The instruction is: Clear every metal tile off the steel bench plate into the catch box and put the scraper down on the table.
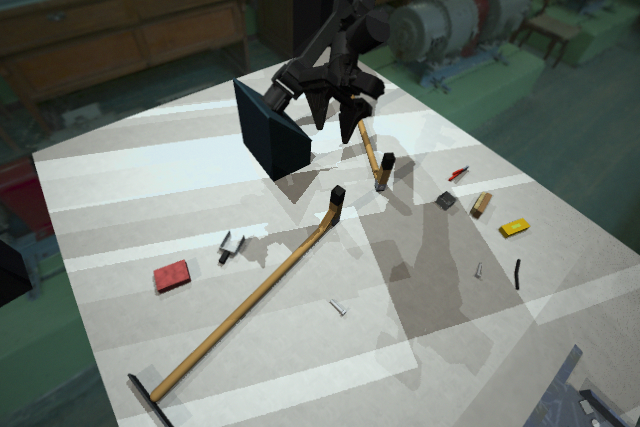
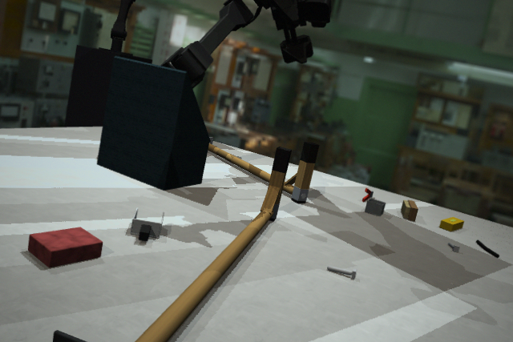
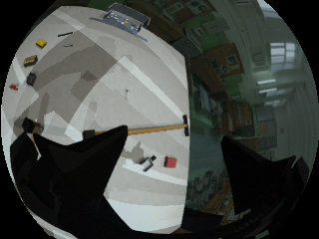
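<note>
The long scraper lies on the table, with a wooden shaft, a dark blade at the near edge and an upright black grip. A shorter scraper lies behind it. My gripper is open and empty, high above the short scraper's shaft. The steel bench plate with its catch box sits at the table's near right corner, small light tiles on it.
The arm's dark wedge base stands at the back. A red block, a metal bracket, bolts, a grey cube, a brown block, a yellow block and a black stick lie scattered.
</note>
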You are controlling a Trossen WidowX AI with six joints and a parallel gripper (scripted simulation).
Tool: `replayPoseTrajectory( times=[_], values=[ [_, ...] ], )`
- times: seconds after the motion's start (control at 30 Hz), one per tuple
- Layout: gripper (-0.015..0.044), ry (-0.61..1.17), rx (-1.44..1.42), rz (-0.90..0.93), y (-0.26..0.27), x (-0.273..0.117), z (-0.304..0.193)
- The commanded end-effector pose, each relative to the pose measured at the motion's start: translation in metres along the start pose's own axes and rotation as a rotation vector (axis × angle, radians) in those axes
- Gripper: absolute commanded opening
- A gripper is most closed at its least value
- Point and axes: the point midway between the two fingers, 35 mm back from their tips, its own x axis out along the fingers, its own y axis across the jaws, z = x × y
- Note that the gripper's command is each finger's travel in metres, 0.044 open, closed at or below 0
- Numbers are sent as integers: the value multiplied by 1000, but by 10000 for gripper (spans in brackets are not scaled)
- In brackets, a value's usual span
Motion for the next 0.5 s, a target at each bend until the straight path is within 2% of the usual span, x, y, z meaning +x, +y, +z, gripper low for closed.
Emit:
replayPoseTrajectory(
  times=[0.0,0.47],
  values=[
    [440,8,86,-8,-14,1,-11],
    [440,-5,323,-59,-56,-8,-36]
  ],
)
